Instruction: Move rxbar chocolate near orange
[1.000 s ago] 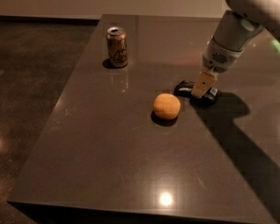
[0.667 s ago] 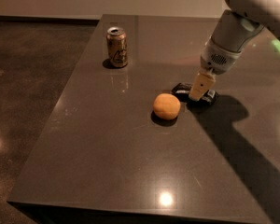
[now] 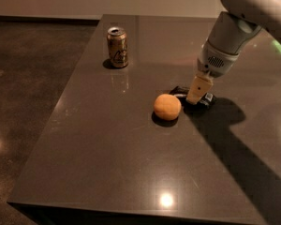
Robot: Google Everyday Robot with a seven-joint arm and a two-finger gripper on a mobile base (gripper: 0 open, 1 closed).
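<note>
We are logging on the counter (image 3: 107, 149): orange (image 3: 167, 107) lying just beside rxbar chocolate (image 3: 179, 91); hand (image 3: 196, 96) hanging over the bar, its grip we cannot tell; can (image 3: 117, 47) standing well apart.

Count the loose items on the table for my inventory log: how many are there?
3. A drink can far left on the table; an orange mid-table; the rxbar chocolate just right of the orange, partly covered by the gripper over it. Nothing more seems hidden.

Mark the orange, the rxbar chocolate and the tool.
orange (image 3: 167, 107), camera view, middle of fruit.
rxbar chocolate (image 3: 179, 91), camera view, exposed left end.
tool (image 3: 196, 97), camera view, tip, over the bar's middle.
</note>
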